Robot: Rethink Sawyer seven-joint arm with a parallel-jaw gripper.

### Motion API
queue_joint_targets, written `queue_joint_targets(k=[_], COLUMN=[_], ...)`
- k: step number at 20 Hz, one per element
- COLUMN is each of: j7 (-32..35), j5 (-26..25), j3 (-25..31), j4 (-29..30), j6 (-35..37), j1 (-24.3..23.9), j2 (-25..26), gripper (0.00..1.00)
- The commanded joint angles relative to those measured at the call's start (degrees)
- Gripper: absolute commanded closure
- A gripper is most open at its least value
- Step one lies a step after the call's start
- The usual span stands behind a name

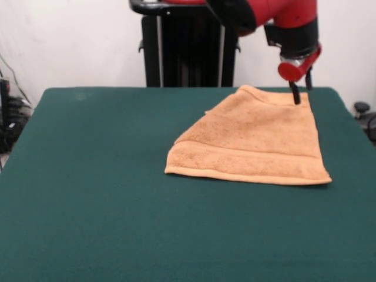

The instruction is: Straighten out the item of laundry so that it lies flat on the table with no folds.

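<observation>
The item of laundry (258, 141), an orange-tan terry towel, lies on the right half of the dark green table (88, 188). Its outline is a lopsided trapezoid. The left side runs diagonally, where a layer looks folded over, and a woven band crosses near the front edge. My gripper (301, 91) hangs from the red arm over the towel's far right corner. It is open: one black finger (294, 94) hangs above the towel's far edge, and the other sits just behind that edge.
The black pedestal (182, 53) stands behind the table's far edge. Dark equipment and cables (9, 117) sit off the left side, and a small dark object (363, 111) is off the right side.
</observation>
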Motion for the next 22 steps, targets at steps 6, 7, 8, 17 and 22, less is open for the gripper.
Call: queue_joint_targets(k=[6,7,8,17,22], j7=[0.43,0.44,0.52,2.62,3.86], j5=[6.46,6.67,6.79,3.63,1.28], j3=[8.91,9.14,9.29,5.44,3.48], j4=[2.48,2.58,2.61,-0.11,-1.12], j6=[10.84,10.95,10.9,6.43,2.81], j1=[-1.09,-1.31,-1.55,-1.15,0.37], j2=[-3.78,-4.02,-4.58,-8.6,-11.31], gripper=[0.0,0.0,0.0,0.0,0.0])
